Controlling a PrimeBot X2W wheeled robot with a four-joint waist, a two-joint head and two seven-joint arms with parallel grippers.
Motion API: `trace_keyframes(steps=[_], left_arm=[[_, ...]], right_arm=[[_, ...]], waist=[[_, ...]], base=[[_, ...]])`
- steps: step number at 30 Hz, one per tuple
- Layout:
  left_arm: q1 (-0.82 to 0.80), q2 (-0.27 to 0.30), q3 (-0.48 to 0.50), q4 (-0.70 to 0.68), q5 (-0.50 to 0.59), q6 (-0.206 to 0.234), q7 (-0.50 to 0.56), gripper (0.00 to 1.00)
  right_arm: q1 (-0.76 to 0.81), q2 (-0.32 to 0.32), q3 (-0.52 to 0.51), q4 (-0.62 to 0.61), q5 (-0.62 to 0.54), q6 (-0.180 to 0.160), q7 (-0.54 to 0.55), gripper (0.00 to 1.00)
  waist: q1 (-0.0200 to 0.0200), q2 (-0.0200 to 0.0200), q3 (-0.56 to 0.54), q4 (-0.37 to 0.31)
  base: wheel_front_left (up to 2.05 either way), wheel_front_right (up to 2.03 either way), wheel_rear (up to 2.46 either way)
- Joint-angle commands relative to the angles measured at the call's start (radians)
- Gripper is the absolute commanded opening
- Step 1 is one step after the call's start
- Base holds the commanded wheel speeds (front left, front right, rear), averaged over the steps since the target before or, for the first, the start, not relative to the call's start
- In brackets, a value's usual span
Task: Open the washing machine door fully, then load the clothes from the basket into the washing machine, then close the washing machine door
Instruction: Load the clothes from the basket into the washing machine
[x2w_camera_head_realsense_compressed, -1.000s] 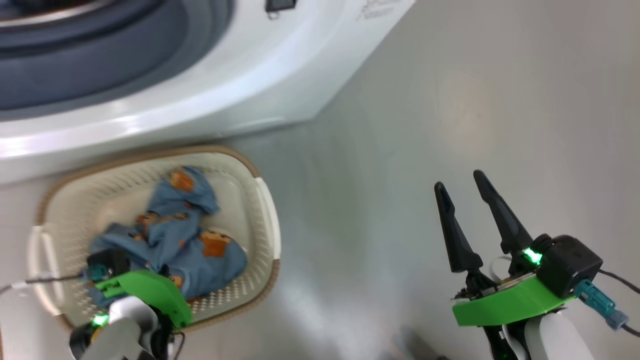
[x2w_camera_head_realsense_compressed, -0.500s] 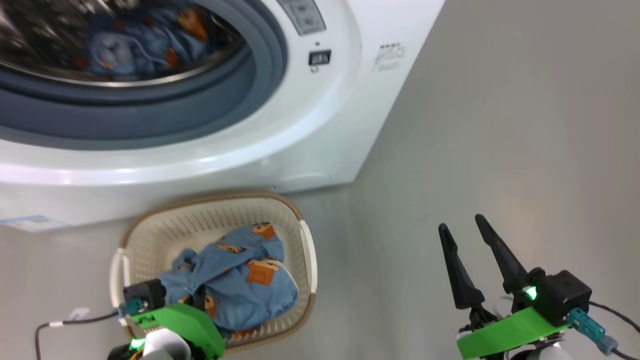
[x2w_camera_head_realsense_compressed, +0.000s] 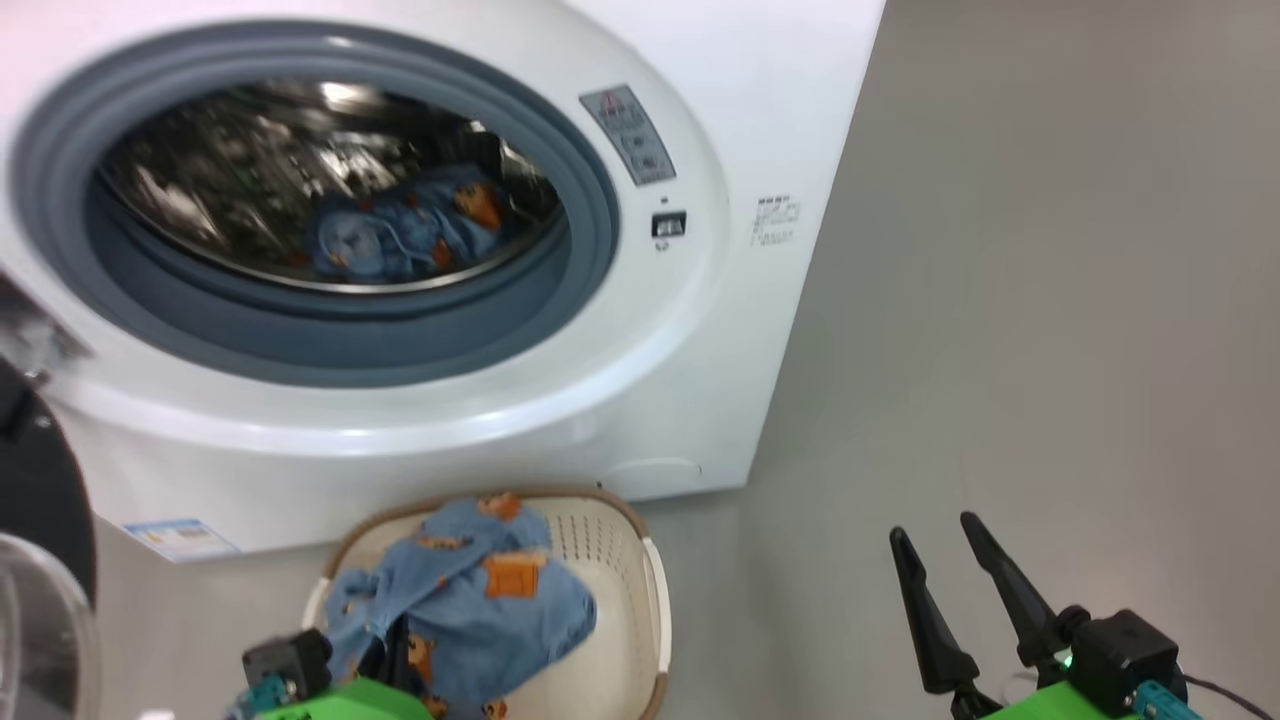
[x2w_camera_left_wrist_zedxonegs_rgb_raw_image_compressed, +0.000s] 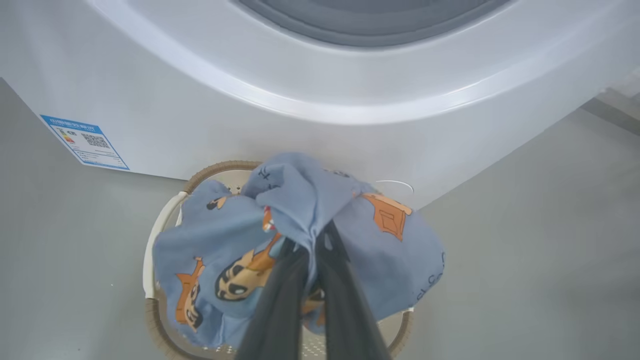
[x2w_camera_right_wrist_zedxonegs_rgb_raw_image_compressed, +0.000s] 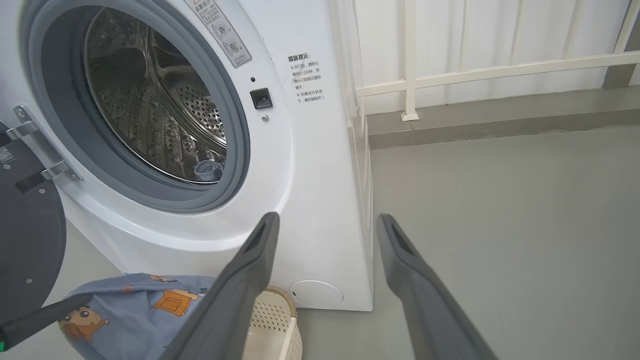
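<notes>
The white washing machine stands with its steel drum exposed, and one blue garment lies inside. The washing machine door hangs swung out at the left, black rim and glass showing. Below the machine sits the cream basket. My left gripper is shut on a bunch of the light blue clothes, which hang lifted above the basket rim. My right gripper stands open over the floor to the right, fingers apart and nothing between them.
Grey floor spreads to the right of the machine. A white railing and a wall stand behind it. A blue label marks the machine's lower left front corner. The door juts out left of the basket.
The head camera has tilted up, bringing the drum opening into view. My left gripper has raised the blue garment out of the basket. The right gripper stays open.
</notes>
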Motion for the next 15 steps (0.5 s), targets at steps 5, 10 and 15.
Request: trace_keyframes(steps=[5,10,15], left_arm=[[0.081,0.016,0.065,-0.129,0.066,0.034,-0.013,0.0],[0.141,0.016,0.099,-0.218,0.115,0.061,-0.013,0.0],[0.187,0.015,0.123,-0.314,0.168,0.079,-0.013,0.0]], right_arm=[[0.029,-0.008,0.018,-0.011,-0.022,0.003,-0.005,1.0],[0.055,-0.015,0.014,-0.01,-0.021,0.003,-0.005,1.0],[0.073,-0.031,0.013,-0.006,-0.027,0.003,-0.005,1.0]], waist=[[0.0,-0.0001,-0.123,0.029],[0.0,-0.0001,-0.163,0.037],[0.0,-0.0001,-0.2,0.04]], base=[[0.0,0.0,0.0],[0.0,0.0,0.0],[0.0,0.0,0.0]])
